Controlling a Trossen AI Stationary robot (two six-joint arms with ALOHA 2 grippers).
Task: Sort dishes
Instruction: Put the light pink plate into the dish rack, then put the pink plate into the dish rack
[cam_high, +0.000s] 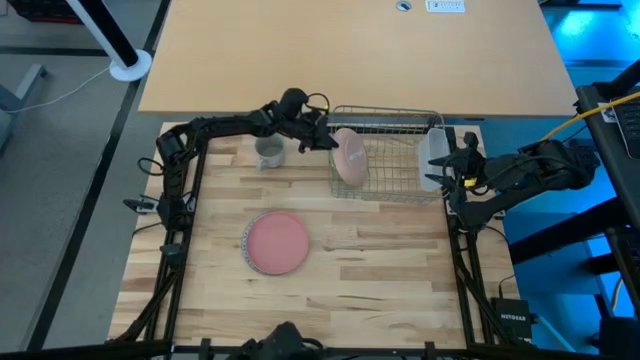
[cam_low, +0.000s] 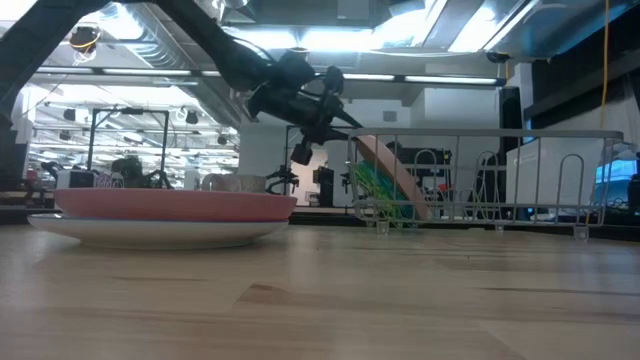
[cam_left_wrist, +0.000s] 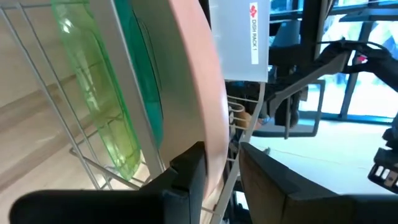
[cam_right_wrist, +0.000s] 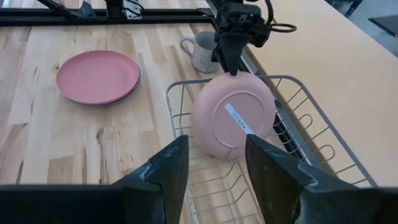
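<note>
A pink plate (cam_right_wrist: 233, 121) stands on edge in the wire rack (cam_high: 385, 155), leaning on a green plate (cam_left_wrist: 109, 106) behind it. My left gripper (cam_high: 328, 138) is open at the pink plate's top rim, one finger on each side. A grey cup (cam_high: 269, 152) stands left of the rack. A second pink plate (cam_high: 277, 240) lies on a white plate (cam_low: 150, 232) on the table's near middle. My right gripper (cam_right_wrist: 214, 165) is open and empty at the table's right edge, facing the rack. My left gripper straddles the pink plate's top rim (cam_left_wrist: 214, 146), coming slanting down from the table's left. One finger (cam_left_wrist: 189, 168) lies against the rim's face; a gap shows between the rim and the other finger (cam_left_wrist: 261, 174). The plate stands tilted, its lower rim in the rack.
A translucent tub (cam_high: 433, 150) stands at the rack's right end, close to my right gripper. A second, lighter table (cam_high: 350, 50) lies beyond the rack. Bare wood lies right of the stacked plates.
</note>
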